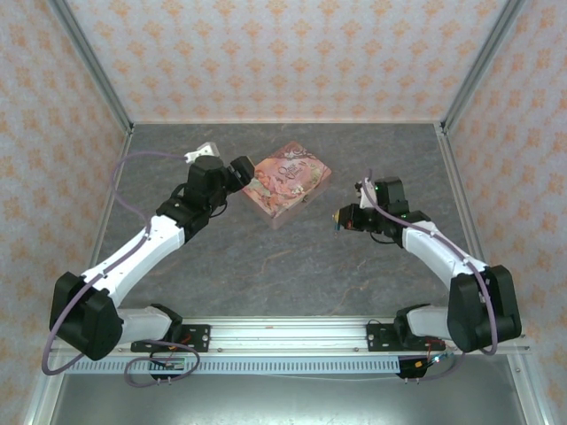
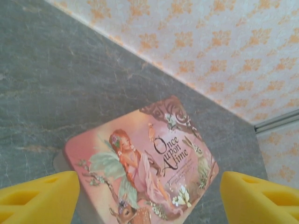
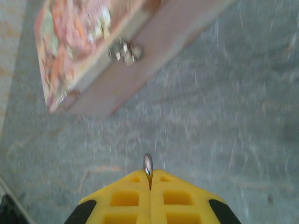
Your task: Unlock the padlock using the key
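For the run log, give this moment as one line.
left arm: jaws open, facing tin | right arm: jaws shut on key, apart from tin

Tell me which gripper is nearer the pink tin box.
Left. The left gripper sits open at the left corner of the pink tin; the right gripper, shut on the key, is apart to its right.

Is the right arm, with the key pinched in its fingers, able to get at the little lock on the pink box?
Probably yes: the padlock sits on the box side facing the right gripper and its key, and nothing visible stands between.
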`<state>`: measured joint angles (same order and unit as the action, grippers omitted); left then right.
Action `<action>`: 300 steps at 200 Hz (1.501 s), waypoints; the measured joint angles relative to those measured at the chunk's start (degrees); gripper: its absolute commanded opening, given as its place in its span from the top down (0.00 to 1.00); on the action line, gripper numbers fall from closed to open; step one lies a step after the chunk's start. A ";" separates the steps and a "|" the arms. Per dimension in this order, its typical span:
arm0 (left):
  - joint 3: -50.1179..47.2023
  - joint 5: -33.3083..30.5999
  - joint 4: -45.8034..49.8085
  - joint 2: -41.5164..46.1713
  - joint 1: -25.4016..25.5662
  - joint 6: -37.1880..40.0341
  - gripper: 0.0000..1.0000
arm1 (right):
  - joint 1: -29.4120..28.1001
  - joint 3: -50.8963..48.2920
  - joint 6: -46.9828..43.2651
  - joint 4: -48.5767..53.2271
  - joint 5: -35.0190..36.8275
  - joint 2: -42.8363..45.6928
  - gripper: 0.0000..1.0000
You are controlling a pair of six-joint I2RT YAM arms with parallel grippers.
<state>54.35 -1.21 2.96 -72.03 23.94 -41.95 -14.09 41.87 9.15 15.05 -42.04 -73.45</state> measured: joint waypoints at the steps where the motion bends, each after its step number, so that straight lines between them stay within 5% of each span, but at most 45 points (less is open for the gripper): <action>1: -0.07 -0.04 -0.11 0.02 0.00 0.02 0.16 | -0.04 0.02 -0.02 0.28 0.00 0.00 1.00; 40: -3.93 -1.84 -4.26 3.58 -0.17 0.48 0.06 | -3.21 0.04 0.20 8.79 -0.35 -3.21 1.00; 135: -7.37 -4.92 -6.62 9.03 -1.22 -0.09 0.05 | -6.56 3.28 0.24 11.96 1.73 -13.22 0.96; 200: -7.67 -6.88 -6.10 10.62 -1.62 0.09 0.05 | -6.56 3.28 0.59 11.93 3.37 -13.57 0.77; 274: -9.86 -10.38 -4.90 16.02 -1.99 2.16 0.05 | -5.57 5.40 -0.04 11.98 13.20 -5.44 0.71; 300: -11.34 -11.78 -4.92 20.06 -1.99 4.92 0.05 | -2.93 5.64 -1.14 11.85 18.47 1.05 0.61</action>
<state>43.00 -12.99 -1.96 -51.96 21.96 -37.04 -17.02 47.51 8.01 26.89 -23.57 -72.40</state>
